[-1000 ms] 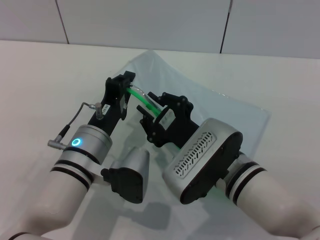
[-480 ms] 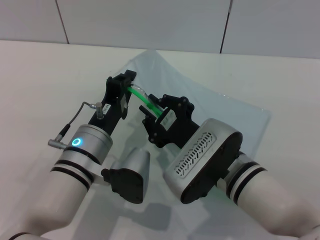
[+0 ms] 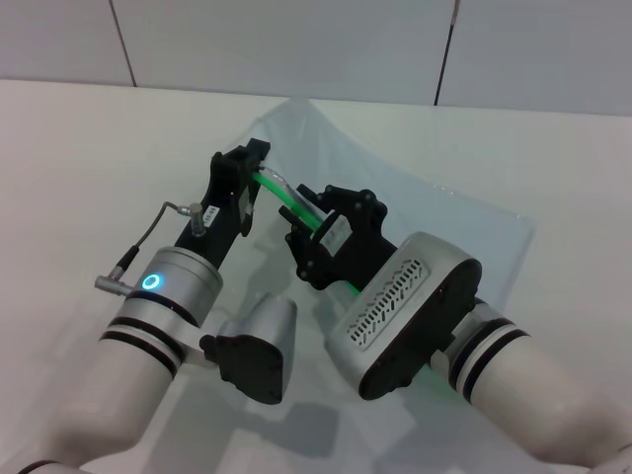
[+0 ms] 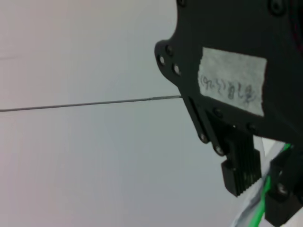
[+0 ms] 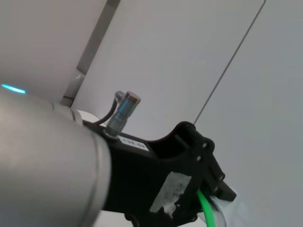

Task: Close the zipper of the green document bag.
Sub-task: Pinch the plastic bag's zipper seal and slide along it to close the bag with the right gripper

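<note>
Right pincer slid slightly right along zipper, closing on it; left pincer clamped zipper's far end; strip ran diagonally, green document bag raised off desk

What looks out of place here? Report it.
The green document bag is not lying flat: its zipper edge is lifted off the table between the left gripper and right gripper, so the sheet bows. Nothing looks damaged.
</note>
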`<state>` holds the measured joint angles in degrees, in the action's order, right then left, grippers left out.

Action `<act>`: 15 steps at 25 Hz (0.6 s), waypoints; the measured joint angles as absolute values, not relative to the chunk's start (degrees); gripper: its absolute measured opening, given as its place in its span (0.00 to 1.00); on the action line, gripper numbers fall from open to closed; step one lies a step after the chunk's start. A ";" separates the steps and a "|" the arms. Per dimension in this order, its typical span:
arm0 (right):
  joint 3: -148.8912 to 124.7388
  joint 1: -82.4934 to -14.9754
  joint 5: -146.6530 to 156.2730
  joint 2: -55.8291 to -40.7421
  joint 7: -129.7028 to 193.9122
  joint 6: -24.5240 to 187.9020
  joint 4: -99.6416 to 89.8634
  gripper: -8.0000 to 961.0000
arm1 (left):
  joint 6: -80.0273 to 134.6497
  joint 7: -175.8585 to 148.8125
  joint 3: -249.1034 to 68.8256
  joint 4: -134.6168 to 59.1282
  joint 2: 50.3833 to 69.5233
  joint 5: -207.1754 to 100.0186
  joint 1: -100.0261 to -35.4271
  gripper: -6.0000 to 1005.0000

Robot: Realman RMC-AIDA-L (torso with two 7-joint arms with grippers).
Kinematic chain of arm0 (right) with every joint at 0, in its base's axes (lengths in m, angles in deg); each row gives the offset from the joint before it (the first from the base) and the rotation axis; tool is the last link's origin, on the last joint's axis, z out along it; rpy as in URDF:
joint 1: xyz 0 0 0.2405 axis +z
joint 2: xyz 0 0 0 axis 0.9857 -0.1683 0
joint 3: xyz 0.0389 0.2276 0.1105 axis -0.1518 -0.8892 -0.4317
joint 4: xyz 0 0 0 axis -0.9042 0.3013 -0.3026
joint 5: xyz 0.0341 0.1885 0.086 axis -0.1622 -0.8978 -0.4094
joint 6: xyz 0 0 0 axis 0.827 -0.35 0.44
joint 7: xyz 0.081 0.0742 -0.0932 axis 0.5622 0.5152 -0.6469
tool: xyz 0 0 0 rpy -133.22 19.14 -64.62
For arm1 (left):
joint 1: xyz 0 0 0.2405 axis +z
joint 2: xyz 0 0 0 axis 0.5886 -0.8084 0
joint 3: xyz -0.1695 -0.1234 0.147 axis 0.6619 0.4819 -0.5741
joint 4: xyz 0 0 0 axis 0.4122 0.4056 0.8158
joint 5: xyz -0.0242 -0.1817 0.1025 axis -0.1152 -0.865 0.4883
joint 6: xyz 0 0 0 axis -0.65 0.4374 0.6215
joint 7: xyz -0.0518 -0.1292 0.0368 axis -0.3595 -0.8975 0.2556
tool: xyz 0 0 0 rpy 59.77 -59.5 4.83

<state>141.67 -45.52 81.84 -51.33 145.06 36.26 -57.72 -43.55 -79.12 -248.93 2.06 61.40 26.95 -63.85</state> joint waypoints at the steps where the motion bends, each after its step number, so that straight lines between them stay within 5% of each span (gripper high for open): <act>1: 141.67 -45.52 81.85 -51.33 145.08 36.27 -57.65 0.28 | -43.57 -79.12 -248.93 2.06 61.40 27.19 -63.83 0.06; 15: 141.67 -45.61 81.86 -51.32 145.13 36.18 -57.48 0.18 | -43.59 -79.12 -248.93 2.06 61.40 27.60 -63.74 0.06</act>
<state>141.67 -45.61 81.86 -51.32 145.13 36.18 -57.48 -43.59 -79.12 -248.93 2.06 61.40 27.60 -63.74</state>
